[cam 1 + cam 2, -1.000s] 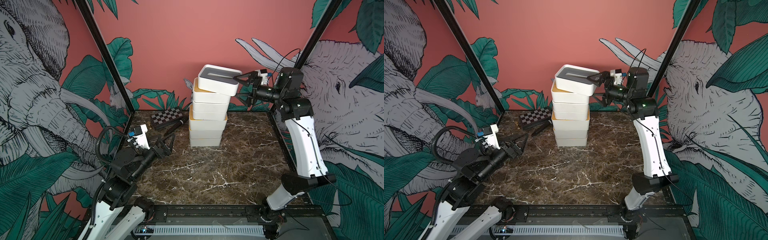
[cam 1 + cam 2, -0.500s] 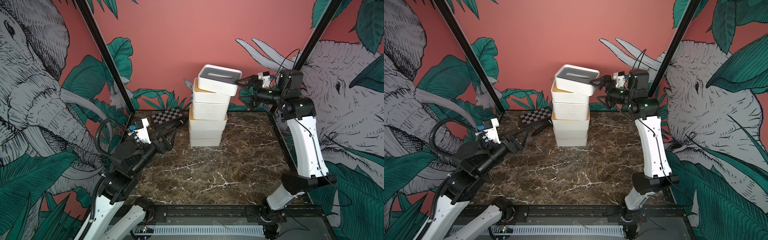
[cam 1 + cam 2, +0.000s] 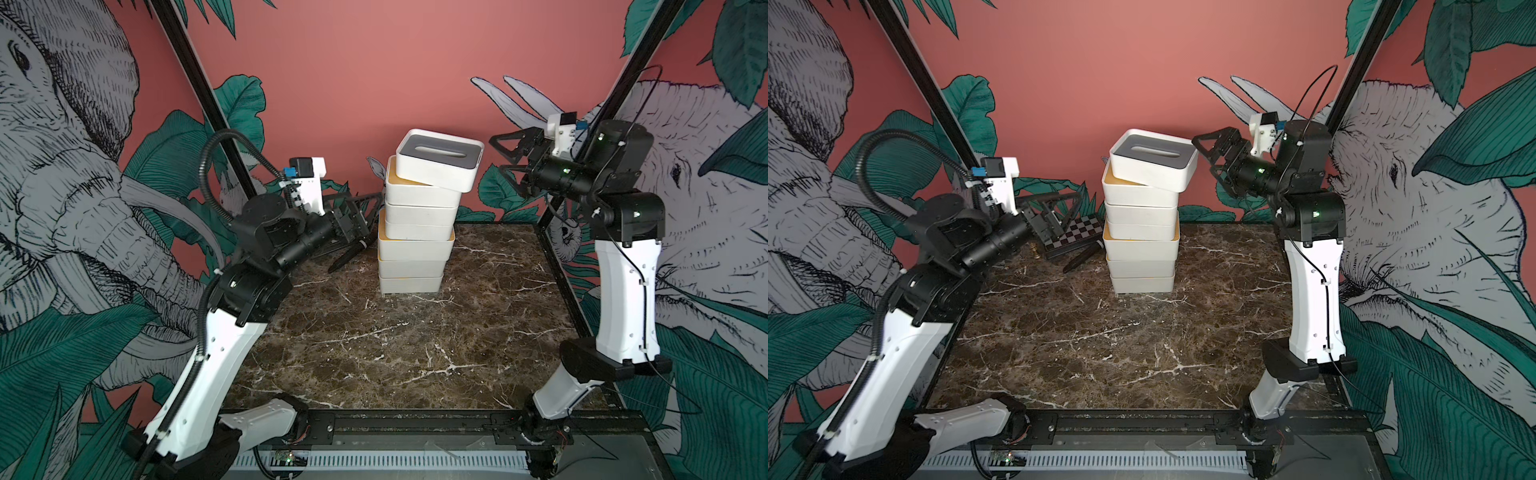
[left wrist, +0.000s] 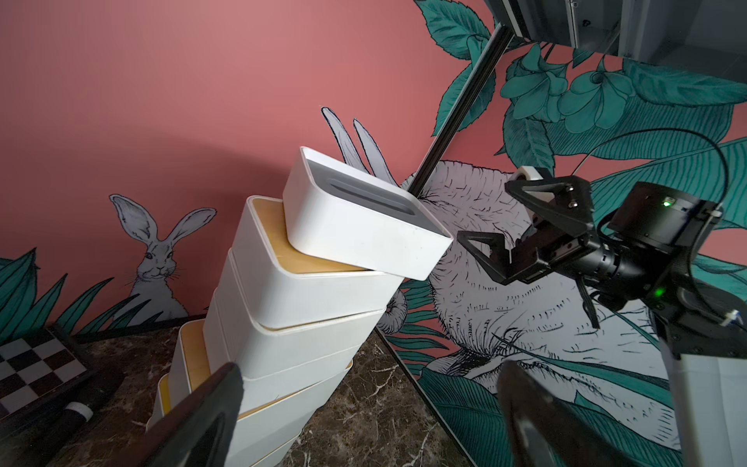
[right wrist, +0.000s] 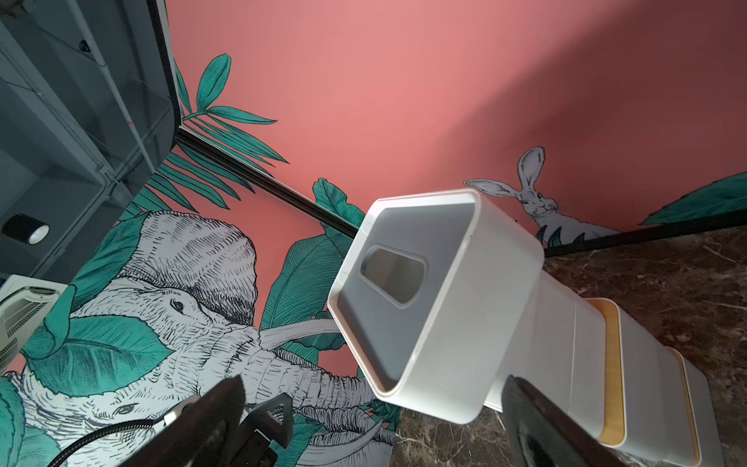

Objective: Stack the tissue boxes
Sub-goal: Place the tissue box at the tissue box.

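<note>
The tissue boxes (image 3: 415,245) stand as one stack on the bench (image 3: 415,340), between the two end effectors. The grey-lidded top box (image 3: 438,160) sits just ahead of the right end effector (image 3: 496,153), whose jaws stand wide, clear of the box and holding nothing. The box lies askew on the bamboo lid (image 4: 279,242) beneath it, twisted and hanging out toward this end effector. Since the overhang is on the side it can reach, a push away from its fingertips would likely square the box.

The left end effector (image 3: 361,205) is also wide and empty. It sits lower, beside the stack's middle tiers on the opposite side, probably placed to steady the stack.

The left wrist view shows the overhang in profile, with the top box tilted and jutting past the lid's edge. The right wrist view looks onto the grey lid and its oval slot, where the overhang is hard to read. In a top view, a chessboard case (image 3: 1079,235) and a marker pen (image 3: 1081,257) lie just beyond the left end effector, near the stack's foot.
</note>
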Robot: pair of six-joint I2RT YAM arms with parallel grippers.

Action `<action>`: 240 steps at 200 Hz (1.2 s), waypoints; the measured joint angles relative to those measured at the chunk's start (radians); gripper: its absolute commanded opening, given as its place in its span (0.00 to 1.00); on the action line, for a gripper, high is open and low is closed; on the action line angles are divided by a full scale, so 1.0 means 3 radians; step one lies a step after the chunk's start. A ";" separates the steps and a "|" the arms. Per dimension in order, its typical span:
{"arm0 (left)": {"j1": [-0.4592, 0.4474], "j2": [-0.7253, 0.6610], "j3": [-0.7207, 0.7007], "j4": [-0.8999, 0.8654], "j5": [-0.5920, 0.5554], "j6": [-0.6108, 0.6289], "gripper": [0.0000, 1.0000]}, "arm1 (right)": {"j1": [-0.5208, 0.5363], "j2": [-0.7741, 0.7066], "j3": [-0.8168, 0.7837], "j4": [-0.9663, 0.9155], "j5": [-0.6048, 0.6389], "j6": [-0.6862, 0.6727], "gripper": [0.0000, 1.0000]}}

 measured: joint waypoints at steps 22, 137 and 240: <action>0.0020 0.0399 0.0338 -0.0018 0.0108 0.0010 1.00 | 0.0008 0.0136 0.0031 0.0062 -0.0038 0.0053 0.99; 0.0240 0.1719 0.1698 0.0066 0.0725 -0.0137 1.00 | 0.0085 0.0422 0.0041 0.0360 -0.0102 0.0187 0.99; 0.0240 0.1980 0.2018 0.0066 0.0955 -0.0312 0.99 | 0.0126 0.0683 0.0263 0.0520 -0.0148 0.0315 0.99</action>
